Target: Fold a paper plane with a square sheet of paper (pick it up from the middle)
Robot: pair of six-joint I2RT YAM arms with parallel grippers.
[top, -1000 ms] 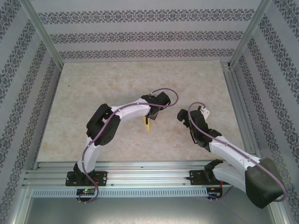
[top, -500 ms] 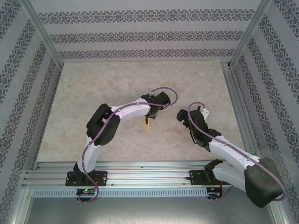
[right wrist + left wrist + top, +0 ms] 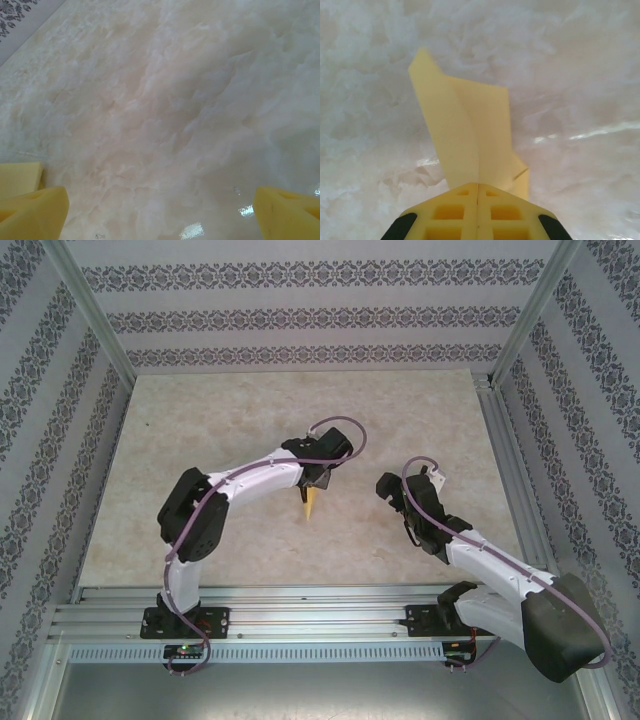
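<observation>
- Paper plane (image 3: 310, 505): thin, matte yellow paper folded to a slim dart, with its sharp tip pointing toward the near edge in the top view.
- Seen from the left wrist (image 3: 470, 135): two overlapping flaps meeting at a crisp centre crease, with a small bent corner low on the right.
- Placed near the middle of the table (image 3: 200, 440), a pale, glossy, marble-patterned surface with soft glints.
- Cannot tell whether the dart's tip rests on the table or hangs just above it.
- Left gripper (image 3: 314, 482): clenched on the dart's far end.
- From its own camera (image 3: 477, 195): yellow, grid-ribbed fingers pressed flat together, with the paper pinched in the seam between them.
- Right gripper (image 3: 388, 488): right of the dart and well apart from it, spread wide and grasping nothing.
- Blunt yellow fingertips (image 3: 35, 212) at the lower corners of the right wrist view, over bare marble.
- Walls (image 3: 300, 315): grey-and-white ornamental bands.
</observation>
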